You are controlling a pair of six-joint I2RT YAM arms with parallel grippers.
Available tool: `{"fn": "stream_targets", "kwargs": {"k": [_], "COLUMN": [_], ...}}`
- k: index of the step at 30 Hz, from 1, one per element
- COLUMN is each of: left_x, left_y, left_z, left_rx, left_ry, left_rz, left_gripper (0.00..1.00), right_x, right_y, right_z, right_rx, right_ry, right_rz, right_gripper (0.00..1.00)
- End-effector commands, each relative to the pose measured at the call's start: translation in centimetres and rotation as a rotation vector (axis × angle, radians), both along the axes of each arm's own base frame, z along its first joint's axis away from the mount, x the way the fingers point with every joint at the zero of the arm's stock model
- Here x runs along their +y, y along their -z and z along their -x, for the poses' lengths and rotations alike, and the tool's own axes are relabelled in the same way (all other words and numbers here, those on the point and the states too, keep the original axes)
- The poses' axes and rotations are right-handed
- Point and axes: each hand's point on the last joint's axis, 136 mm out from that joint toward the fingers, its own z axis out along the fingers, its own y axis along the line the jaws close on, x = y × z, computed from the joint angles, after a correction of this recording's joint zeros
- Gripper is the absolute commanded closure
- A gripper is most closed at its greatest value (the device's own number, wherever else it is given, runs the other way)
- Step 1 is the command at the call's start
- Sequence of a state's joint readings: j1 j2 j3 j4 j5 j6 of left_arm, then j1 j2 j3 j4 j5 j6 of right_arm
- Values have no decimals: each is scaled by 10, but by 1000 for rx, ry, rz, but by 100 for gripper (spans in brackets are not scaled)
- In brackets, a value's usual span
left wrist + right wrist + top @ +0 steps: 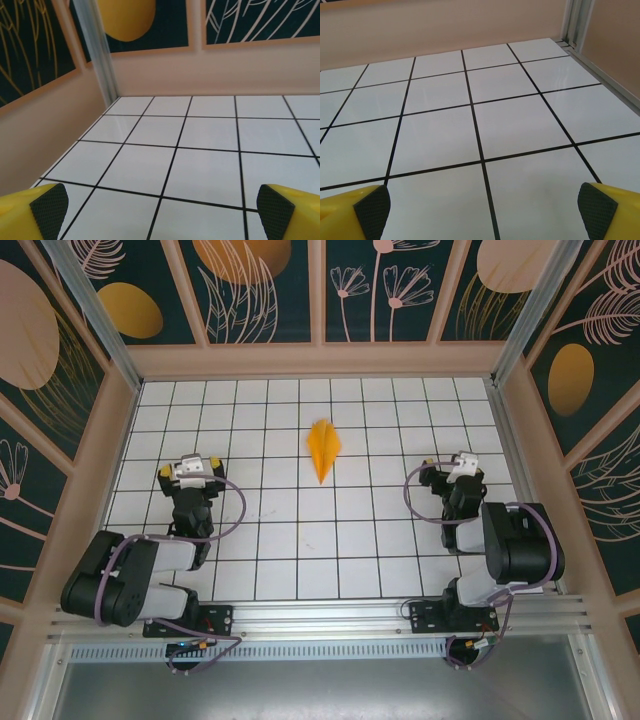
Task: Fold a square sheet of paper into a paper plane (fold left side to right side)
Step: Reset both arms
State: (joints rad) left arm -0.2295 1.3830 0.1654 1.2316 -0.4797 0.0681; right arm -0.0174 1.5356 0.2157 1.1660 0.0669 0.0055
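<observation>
Nearest, two arm bases bolted to one metal rail (320, 618) at the table's front edge, one left, one right, both arms folded low, each with a looped purple cable (232, 510). Just beyond, two grippers: left gripper (192, 470) and right gripper (460, 466), each spread wide and empty, yellow fingers with black pads (50, 209) set far apart over bare tiles in the wrist views. Underneath, one table (300, 550), white squares ruled with black lines. Farther out, midway between the two sides, one paper plane (323, 448), orange-yellow, lying flat, long narrow point toward the arms, well apart from both grippers. Farthest, peach-framed walls (250, 290) of dark panels with leaf and flower drawings, and aluminium posts (95, 315) in the corners.
</observation>
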Motion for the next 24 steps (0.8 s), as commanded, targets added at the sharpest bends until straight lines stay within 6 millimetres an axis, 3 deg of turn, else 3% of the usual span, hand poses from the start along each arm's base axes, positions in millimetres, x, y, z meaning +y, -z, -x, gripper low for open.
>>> {"fn": "stream_targets", "kwargs": {"k": [1, 14, 21, 24], "left_x": [-11, 10, 35, 35], "left_y": [-15, -12, 5, 8], "left_z": [-4, -2, -18, -19], "left_rx": [-89, -100, -65, -50], "left_ry": [80, 11, -37, -37], "left_rz": [-13, 59, 161, 166], "left_gripper": [1, 1, 1, 1], "right_x": [0, 0, 1, 1], "right_y": [-24, -23, -23, -23], "right_z": [-7, -7, -7, -7], "right_rx": [-99, -95, -95, -95], "right_ry": [-22, -23, -24, -25], "right_rz": [-25, -25, -24, -23], "right_gripper": [1, 1, 1, 1]}}
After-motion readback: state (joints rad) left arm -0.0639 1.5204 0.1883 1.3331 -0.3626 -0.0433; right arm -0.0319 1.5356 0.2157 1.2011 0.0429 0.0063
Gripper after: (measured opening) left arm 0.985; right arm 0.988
